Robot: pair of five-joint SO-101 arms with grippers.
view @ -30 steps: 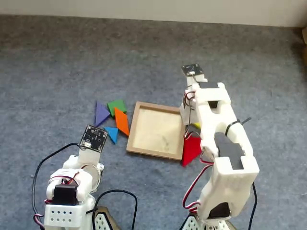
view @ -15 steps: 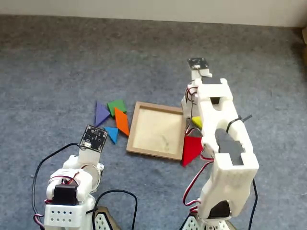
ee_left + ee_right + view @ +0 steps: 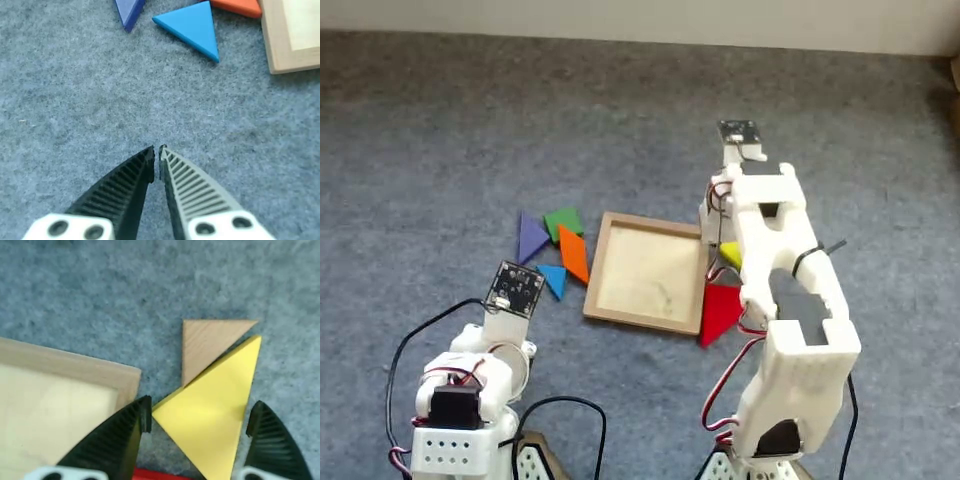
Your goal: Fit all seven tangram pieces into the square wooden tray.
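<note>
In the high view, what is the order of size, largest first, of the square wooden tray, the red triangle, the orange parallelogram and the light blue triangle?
1. square wooden tray
2. red triangle, partly under the right arm
3. orange parallelogram
4. light blue triangle

Floor is a grey-blue short-pile carpet (image 3: 470,130), mottled and slightly fuzzy, covering the whole surface from the near edge to the far edge of the high view; the wrist views show the same felt-like nap close up. A pale off-white strip (image 3: 620,18) runs the full width at the far edge, either wall base or skirting, can't tell which, with the carpet a shade darker just beside it. Light is soft and even with only faint shadows, and a small tan-brown thing (image 3: 955,75) is cut off at the far right edge, unidentifiable.
</note>
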